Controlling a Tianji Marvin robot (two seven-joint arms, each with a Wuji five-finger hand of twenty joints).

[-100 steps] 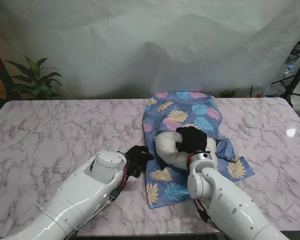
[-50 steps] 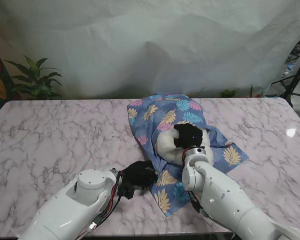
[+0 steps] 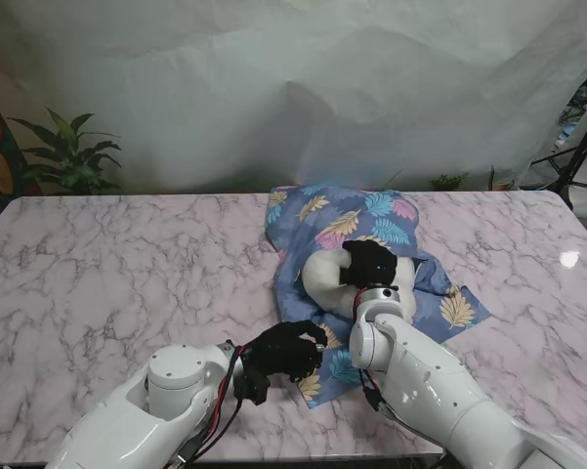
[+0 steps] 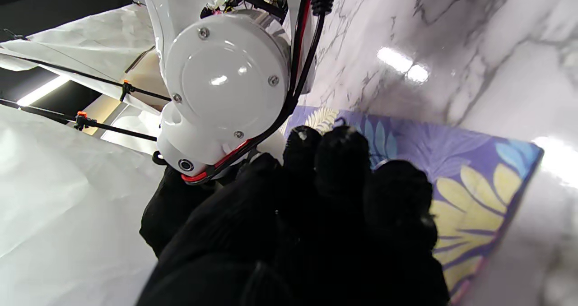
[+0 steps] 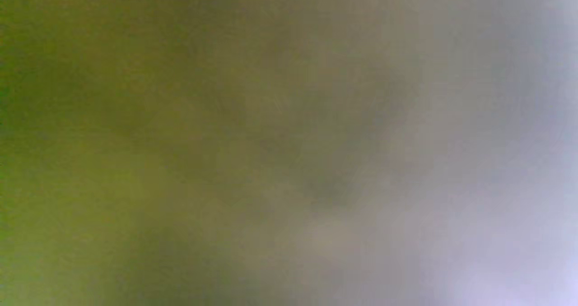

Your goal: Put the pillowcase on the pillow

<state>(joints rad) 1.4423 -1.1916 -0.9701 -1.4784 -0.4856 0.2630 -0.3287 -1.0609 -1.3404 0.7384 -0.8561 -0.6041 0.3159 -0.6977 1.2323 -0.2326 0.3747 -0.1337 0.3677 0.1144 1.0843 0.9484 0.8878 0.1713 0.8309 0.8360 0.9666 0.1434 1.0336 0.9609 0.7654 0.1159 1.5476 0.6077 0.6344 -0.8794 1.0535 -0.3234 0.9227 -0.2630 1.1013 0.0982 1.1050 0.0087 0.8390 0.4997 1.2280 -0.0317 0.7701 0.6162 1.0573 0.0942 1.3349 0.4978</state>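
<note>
A white pillow (image 3: pixel 324 276) is being held partly inside a blue leaf-printed pillowcase (image 3: pixel 356 217), which is lying on the marble surface (image 3: pixel 127 264); the far end of the pillow is already being covered by the cloth, while its near end is showing bare at the opening. The right robot hand (image 3: pixel 368 263) is being pressed onto the exposed end of the pillow with fingers curled over it, so it is judged to be gripping the pillow, though the right wrist view is giving only a blur and is confirming nothing. The left robot hand (image 3: pixel 285 350) is being kept nearer to the robot than the pillow, fingers half curled in the air above the near corner of the pillowcase (image 4: pixel 469 197), where the hem is lying flat against the surface; the cloth does not appear to be pinched there. The pillowcase is being judged thin, limp and prone to sliding on the polished marble, so it is best taken at the hem beside the opening. The pillow is being judged light and squashy, so it is best gripped at its bare end and fed deeper while the hem is being drawn over it.
</note>
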